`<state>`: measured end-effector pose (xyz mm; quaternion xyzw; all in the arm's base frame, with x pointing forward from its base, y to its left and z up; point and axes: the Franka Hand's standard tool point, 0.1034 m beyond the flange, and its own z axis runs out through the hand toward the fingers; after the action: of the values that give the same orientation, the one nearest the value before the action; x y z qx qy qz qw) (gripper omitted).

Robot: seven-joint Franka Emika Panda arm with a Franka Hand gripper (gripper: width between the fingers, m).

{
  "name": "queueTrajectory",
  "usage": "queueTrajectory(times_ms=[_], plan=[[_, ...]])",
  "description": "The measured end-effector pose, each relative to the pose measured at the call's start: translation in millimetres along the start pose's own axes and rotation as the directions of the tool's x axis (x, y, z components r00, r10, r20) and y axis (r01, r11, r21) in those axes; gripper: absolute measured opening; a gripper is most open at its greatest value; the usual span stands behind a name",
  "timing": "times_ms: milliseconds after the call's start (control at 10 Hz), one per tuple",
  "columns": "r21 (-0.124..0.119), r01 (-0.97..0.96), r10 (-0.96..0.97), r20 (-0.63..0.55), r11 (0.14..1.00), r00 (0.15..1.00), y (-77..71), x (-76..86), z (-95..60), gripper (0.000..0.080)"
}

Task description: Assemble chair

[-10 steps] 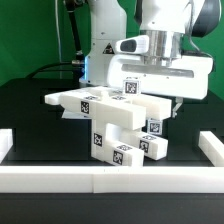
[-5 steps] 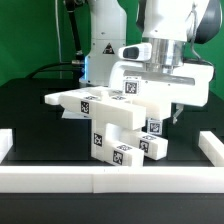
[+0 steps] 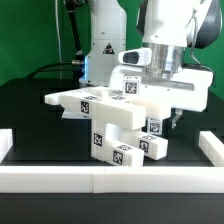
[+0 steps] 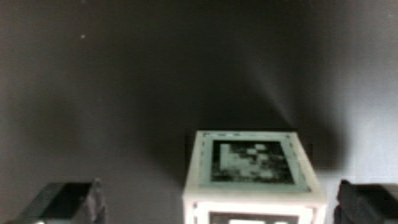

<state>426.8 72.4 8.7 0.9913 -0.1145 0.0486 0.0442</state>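
Observation:
The partly built white chair stands in the middle of the black table, a stack of chunky blocks with small black-and-white tags. My gripper hangs low behind it on the exterior view's right, open. One dark finger shows beside the blocks; the other is hidden behind them. In the wrist view a separate tagged white block sits between my gripper's two fingers, with a gap on each side. Nothing is held.
A long white border rail runs along the table's front edge, with shorter rails at the exterior view's left and right. The arm's white base stands behind the chair.
The gripper has shifted slightly down behind the chair, still open. The chair has not moved.

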Motion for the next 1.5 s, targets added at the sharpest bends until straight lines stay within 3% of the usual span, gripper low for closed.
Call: queueTrajectory(times_ms=[300, 700, 1000, 1200, 1500], plan=[[0.0, 0.0, 0.0, 0.0, 1.0, 1.0, 0.1, 0.0, 0.0, 0.0284], [0.0, -0.004, 0.004, 0.004, 1.0, 1.0, 0.1, -0.3, -0.4, 0.0285], [0.022, -0.035, 0.035, 0.008, 0.999, 0.999, -6.9, 0.8, -11.3, 0.0285], [0.055, -0.051, 0.048, 0.046, 0.997, 0.998, -14.3, -0.6, -30.5, 0.0285], [0.131, -0.1, 0.089, 0.091, 0.986, 0.992, -15.9, 8.0, -75.4, 0.0287]])
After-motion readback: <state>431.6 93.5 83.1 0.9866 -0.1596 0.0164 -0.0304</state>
